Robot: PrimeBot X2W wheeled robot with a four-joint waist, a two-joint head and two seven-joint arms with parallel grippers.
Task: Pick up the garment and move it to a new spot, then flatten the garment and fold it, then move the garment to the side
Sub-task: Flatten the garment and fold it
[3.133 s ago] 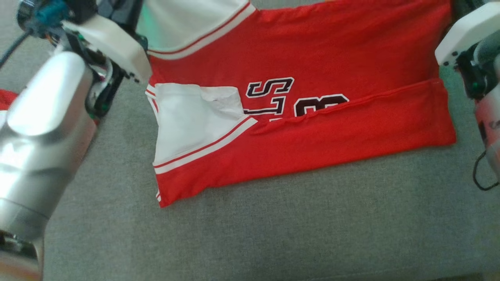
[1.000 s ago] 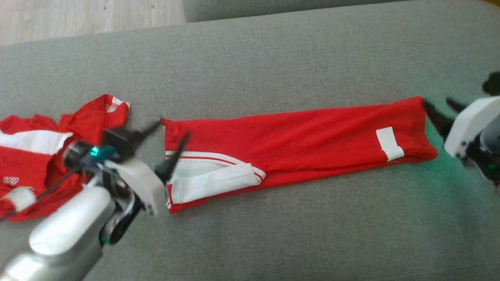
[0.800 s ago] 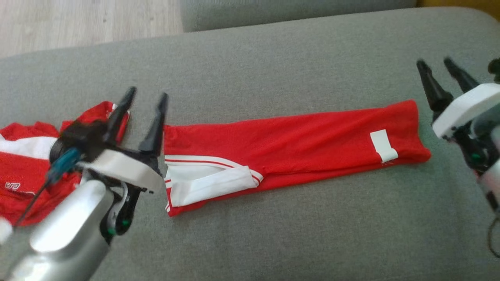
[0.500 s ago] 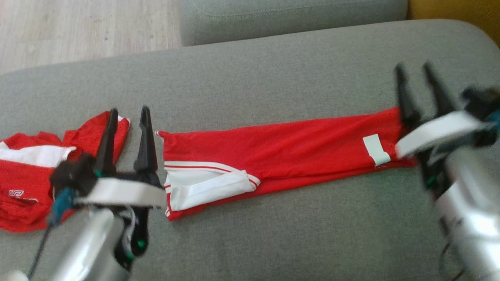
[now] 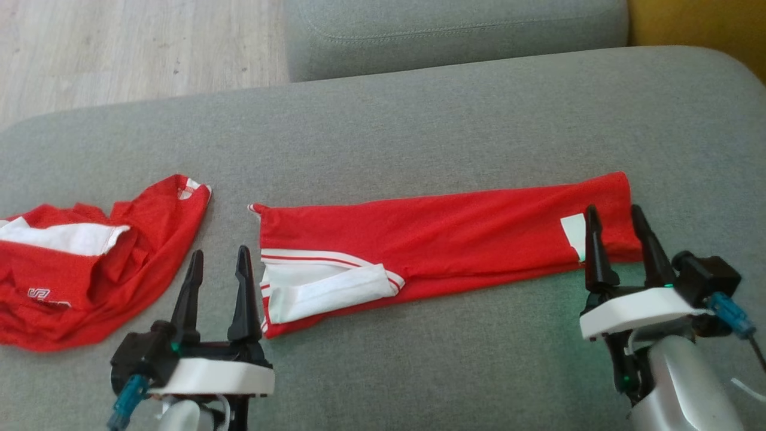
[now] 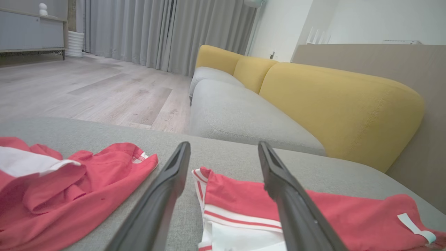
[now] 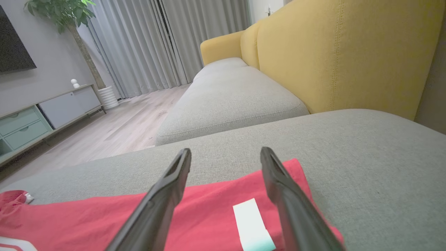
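Both pairs of fingers are spread wide and hold nothing. The left fingers (image 5: 242, 290) sit just short of the garment's (image 5: 455, 239) left end, which lies just beside their inner finger. The right fingers (image 5: 592, 254) reach over its right end, with the white label (image 5: 571, 230) close by their inner finger. Whether those tips touch the cloth I cannot tell.

The likeliest trouble is a shallow pinch. The garment is several thin layers, and if either pair closes on the top layer alone, a lift would probably peel the fold open. At the left end a white panel (image 5: 326, 287) lies as a loose flap on top, nearest the left fingers, and I judge it could slip out or bunch if caught by itself. A second risk lies just outside the left fingers, where a crumpled red jersey (image 5: 90, 269) is near enough to be snagged if that pair drifts outward. An uneven lift by the two arms could also let the long middle sag and twist. The sofa (image 5: 419, 131) is soft, so pressing down for a grip may pinch its grey cover as well.

The garment is red and folded into a long narrow strip. It lies fairly flat across the sofa seat between the two pairs, with slight wrinkles along its length.
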